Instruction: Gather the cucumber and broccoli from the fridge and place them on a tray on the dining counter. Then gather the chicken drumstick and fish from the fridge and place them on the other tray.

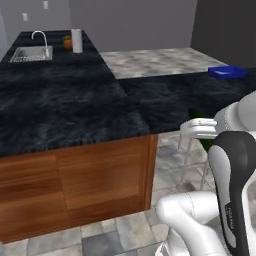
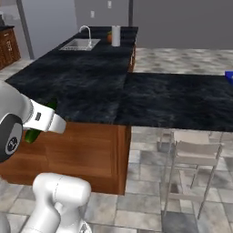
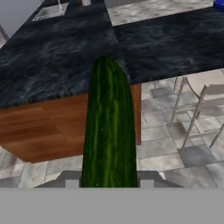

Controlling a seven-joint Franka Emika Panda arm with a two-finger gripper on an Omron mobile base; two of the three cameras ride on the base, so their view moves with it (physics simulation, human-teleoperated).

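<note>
The end effector (image 3: 109,183) pinches the cucumber (image 3: 109,131) around its middle. The cucumber points toward the black tabletop (image 3: 65,57). A blue tray (image 1: 227,72) rests on the tabletop's far end.

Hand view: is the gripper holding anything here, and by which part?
Yes. The gripper is shut on the long dark green striped cucumber, gripping it around its middle; its ends stick out above and below the gripper.

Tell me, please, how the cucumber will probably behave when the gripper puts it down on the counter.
The cucumber looks round and long, so it may roll on the flat counter. Its skin seems smooth and glossy, perhaps slippery. It stands straight out from the gripper, so it is probably stiff.
</note>
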